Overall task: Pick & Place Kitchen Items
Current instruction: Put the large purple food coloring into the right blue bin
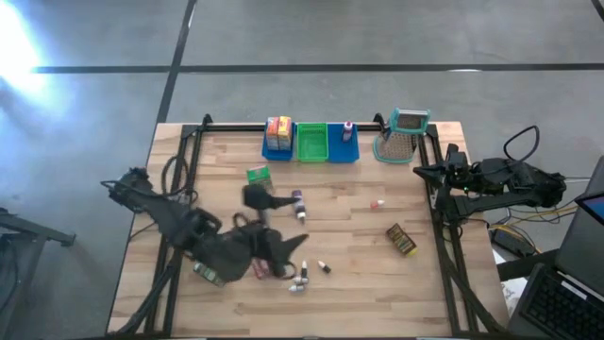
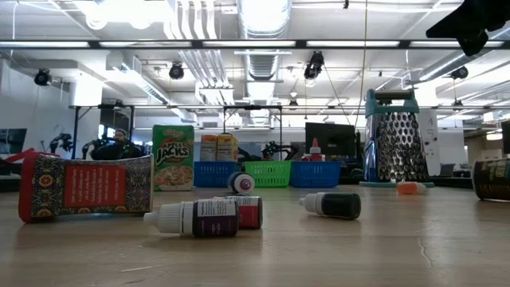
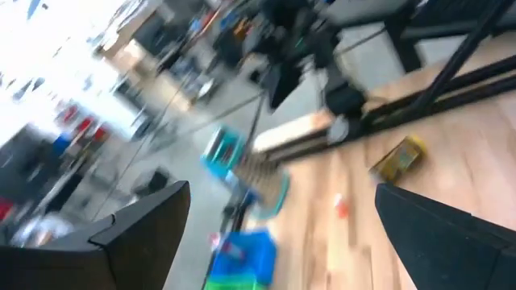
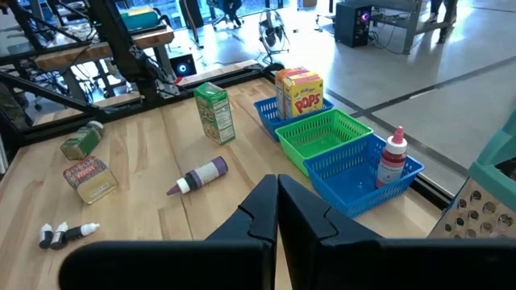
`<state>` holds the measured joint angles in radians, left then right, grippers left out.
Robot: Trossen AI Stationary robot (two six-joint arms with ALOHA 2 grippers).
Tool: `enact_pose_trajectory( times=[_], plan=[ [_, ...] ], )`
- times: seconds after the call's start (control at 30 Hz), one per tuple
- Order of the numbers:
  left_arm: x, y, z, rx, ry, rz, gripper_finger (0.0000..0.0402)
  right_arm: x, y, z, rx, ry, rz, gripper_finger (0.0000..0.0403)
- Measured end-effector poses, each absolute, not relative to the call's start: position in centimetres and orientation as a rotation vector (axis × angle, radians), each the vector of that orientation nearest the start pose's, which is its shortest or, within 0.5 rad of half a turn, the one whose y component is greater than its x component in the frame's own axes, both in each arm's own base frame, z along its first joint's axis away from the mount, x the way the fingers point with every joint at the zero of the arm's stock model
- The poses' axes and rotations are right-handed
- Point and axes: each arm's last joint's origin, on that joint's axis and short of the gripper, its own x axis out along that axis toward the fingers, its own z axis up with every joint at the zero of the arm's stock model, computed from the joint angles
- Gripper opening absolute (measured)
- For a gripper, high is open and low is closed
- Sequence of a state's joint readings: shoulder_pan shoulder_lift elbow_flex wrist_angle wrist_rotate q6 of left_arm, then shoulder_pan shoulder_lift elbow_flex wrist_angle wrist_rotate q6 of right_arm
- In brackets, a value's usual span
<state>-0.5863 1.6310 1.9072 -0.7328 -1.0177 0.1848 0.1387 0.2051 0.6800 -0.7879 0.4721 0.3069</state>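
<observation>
Two grippers are mine: my left gripper (image 1: 288, 247) hangs spread wide, grasping nothing, above the small dark bottles with white caps (image 1: 311, 272) on the near side of the wooden table (image 1: 359, 293). Beyond them, toward the green plastic basket (image 1: 311, 142), lie a purple bottle (image 4: 200, 176) and an upright green carton (image 4: 214, 113). Beside that basket a blue bin (image 1: 277, 146) holds yellow-red boxes (image 4: 300, 93). My right gripper (image 4: 278, 197) waits pinched closed, empty, above the table's right side.

Wooden table (image 1: 359, 283) under scattered packets (image 1: 401, 240), bottles (image 1: 298, 205), bins (image 1: 311, 143)
</observation>
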Motion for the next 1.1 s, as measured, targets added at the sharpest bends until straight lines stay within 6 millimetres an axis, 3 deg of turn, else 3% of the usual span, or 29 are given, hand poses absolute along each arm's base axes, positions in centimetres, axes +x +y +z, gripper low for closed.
enact_pose_trajectory(
  times=[0.17,0.37,0.83,1.1],
  plan=[
    [25.9,-15.4,44.5,0.333,0.457,0.436,0.0399,4.2,-0.7,29.4,0.207,0.246,-0.373,0.0008],
    [23.9,-14.2,43.7,0.204,0.575,0.462,0.0399,4.2,-0.7,29.4,0.207,0.247,-0.373,0.0008],
    [22.9,-13.4,40.5,0.149,0.784,0.526,0.0399,4.2,-0.7,29.4,0.207,0.246,-0.373,0.0008],
    [22.1,-11.9,41.3,0.109,0.822,0.526,0.0399,4.2,-0.7,29.4,0.207,0.247,-0.373,0.0008]
  ],
)
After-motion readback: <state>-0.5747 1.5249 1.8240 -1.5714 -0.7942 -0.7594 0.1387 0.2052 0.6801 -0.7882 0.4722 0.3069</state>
